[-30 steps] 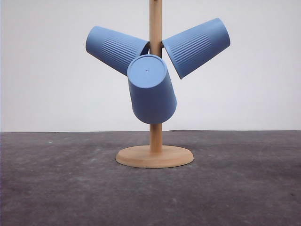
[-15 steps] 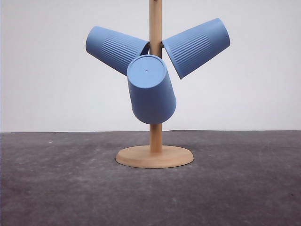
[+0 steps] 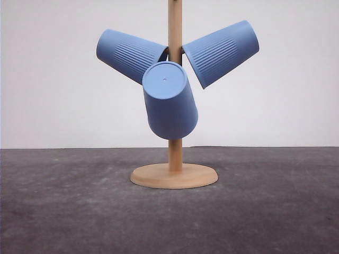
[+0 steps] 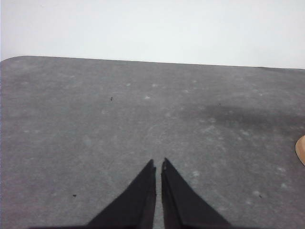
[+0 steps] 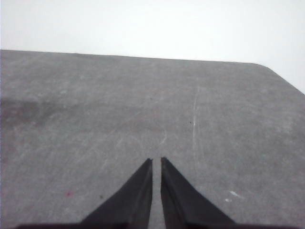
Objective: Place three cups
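Three cups on wooden stand (image 3: 174, 176), centre frame, front view: left cup (image 3: 130, 54), right cup (image 3: 221, 52), front cup (image 3: 169, 100) (base toward viewer). Left end effector (image 4: 158, 164) and right end effector (image 5: 156, 162): clenched, empty, over bare worktop (image 3: 63, 211). Risk: a careless approach could nudge the stand, shaking cups off.

plain white wall (image 3: 63, 79) (evenly lit), dark grey tabletop (image 3: 63, 211)

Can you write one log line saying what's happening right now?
three cups: all hung on wooden rack | left gripper: shut, empty | right gripper: shut, empty
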You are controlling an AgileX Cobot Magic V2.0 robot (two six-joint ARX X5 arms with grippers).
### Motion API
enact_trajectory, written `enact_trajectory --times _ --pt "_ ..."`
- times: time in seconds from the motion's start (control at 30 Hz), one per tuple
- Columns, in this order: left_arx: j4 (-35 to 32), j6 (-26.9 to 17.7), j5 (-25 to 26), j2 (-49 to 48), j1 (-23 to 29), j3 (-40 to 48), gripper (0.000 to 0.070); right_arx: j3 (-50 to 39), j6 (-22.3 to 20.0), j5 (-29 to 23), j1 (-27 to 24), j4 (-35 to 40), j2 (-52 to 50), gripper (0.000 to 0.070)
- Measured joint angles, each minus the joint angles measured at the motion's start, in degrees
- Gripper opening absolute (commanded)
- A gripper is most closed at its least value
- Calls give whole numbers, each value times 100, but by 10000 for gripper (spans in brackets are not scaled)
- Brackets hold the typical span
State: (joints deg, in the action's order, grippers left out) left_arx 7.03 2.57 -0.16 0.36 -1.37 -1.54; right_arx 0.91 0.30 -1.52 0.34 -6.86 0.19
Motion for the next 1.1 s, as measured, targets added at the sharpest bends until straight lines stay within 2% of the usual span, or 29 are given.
enact_trajectory --times 1.1 --pt "0 0 0 0 0 0 0 0 0 0 0 23 0 30"
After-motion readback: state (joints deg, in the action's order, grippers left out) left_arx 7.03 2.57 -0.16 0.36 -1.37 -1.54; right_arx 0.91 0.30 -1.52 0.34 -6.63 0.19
